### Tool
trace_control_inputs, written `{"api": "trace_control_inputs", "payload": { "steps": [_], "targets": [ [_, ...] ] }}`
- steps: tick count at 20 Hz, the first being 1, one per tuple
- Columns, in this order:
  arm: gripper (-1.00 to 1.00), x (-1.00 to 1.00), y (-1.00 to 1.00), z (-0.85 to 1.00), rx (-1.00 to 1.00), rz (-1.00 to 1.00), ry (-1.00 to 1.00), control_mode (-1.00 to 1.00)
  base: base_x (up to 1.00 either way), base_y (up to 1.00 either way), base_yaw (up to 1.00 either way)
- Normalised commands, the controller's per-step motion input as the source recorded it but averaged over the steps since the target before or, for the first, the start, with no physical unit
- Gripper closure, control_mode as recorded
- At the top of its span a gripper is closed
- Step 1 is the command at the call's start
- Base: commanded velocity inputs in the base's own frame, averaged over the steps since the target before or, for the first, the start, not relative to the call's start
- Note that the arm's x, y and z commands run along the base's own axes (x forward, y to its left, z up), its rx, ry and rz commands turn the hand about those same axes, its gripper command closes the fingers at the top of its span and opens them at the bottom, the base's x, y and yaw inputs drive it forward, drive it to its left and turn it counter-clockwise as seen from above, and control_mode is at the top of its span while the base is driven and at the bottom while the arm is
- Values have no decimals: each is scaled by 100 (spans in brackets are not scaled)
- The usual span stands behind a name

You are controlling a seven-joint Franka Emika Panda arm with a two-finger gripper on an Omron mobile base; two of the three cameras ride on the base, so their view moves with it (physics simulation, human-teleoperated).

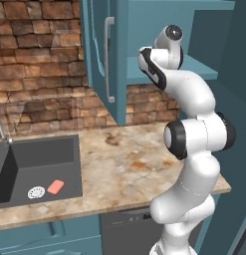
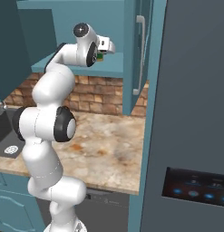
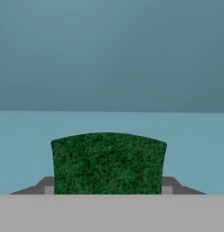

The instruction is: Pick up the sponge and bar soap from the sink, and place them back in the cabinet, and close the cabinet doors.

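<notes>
My gripper [image 3: 109, 188] is shut on the sponge [image 3: 109, 163], whose dark green face sits between the two fingertips [image 3: 45, 186]. It hovers just above the teal inner shelf [image 3: 190, 145] of the open cabinet [image 2: 109, 18]. From the right base view the gripper [image 2: 102, 55] reaches into the cabinet with the sponge [image 2: 100, 57] peeking out green and yellow. The pink bar soap [image 1: 56, 187] lies on the floor of the dark sink [image 1: 42, 152], beside the white drain [image 1: 36, 192]. Both cabinet doors stand open: the left door [image 1: 100, 55] and the right door [image 2: 133, 54].
A brick wall [image 1: 40, 69] backs the speckled counter [image 1: 129, 164]. The faucet [image 1: 1, 130] stands at the sink's far left. A tall grey fridge [image 2: 195, 113] stands to the right of the cabinet. The arm's white links [image 1: 194, 139] rise over the counter's right end.
</notes>
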Motion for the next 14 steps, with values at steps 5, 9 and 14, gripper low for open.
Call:
{"api": "trace_control_inputs", "payload": {
  "steps": [5, 9, 14],
  "targets": [
    [-100, 0, 0, 0, 0, 0, -2, -100, 0, 0, 0],
    [-100, 0, 0, -1, 0, 0, -4, -100, 0, 0, 0],
    [-100, -43, 0, -3, 0, 0, -16, -100, 0, 0, 0]
  ]
}}
